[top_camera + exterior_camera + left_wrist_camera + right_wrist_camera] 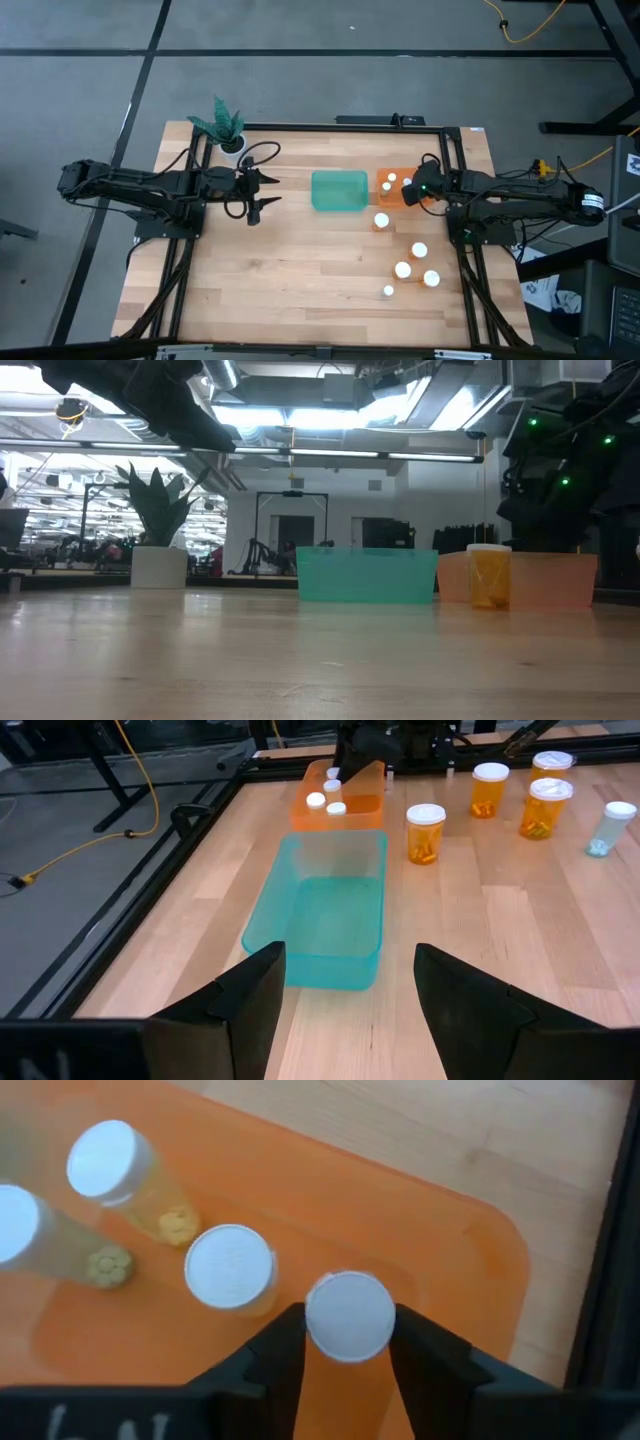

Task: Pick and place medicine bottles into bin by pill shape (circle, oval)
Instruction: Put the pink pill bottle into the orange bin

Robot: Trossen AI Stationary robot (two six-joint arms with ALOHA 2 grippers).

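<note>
Right gripper point(348, 1342): jaws clamped on a bottle point(349, 1316), held over the orange bin point(420, 1230) to drop beside three bottles already sorted there.
Left gripper point(348, 982): jaws apart, waiting near the empty green bin point(325, 915).
Worktop point(300, 260): five bottles left.

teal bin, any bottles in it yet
No, in the left wrist view the teal bin shows only its bare floor, while the white-capped bottles stand in the orange bin behind it.

Potted plant point(226, 127) at table's point(300, 260) far left corner; yellow cable point(530, 30) on floor.
</note>
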